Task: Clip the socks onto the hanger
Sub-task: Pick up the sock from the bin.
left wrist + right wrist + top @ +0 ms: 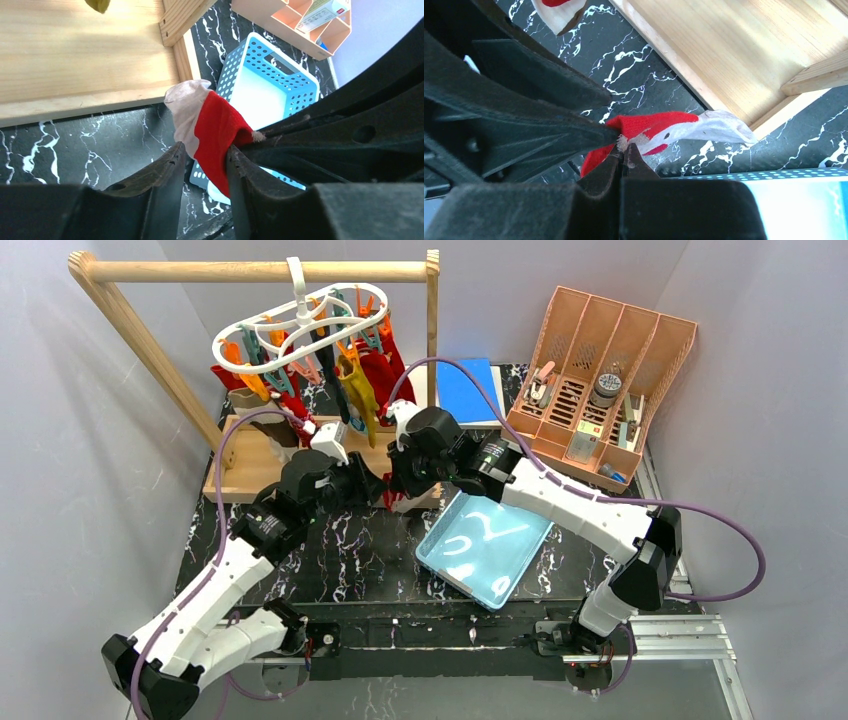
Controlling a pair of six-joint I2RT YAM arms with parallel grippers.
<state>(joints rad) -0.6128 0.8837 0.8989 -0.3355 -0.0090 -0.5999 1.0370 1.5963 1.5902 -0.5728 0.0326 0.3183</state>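
The right tool (624,150) has its two black fingers pressed together on the frayed edge of a sock (217,127). The sock is soft knit, bright red, with a pale, crumpled toe. It hangs in the air over the counter (100,145), a black slab veined with white like marble, near the corner of the wooden base (75,50) and just beside the basket (240,65).

The left tool (206,150) has its ridged, matte fingers apart, one on each side of the red cloth. One finger touches the sock and the other leaves a thin gap.

The basket is pale blue plastic, rectangular, with rounded corners and walls dotted with round holes. The base is a flat board of light, straight-grained wood.

Behind, the hanger (298,308), an oval ring of white plastic with spokes and a hook, hangs from a round wooden rail. More socks (383,372), red and mustard, dangle from its orange and teal clips. At the right stands a peach slotted organizer (600,340).
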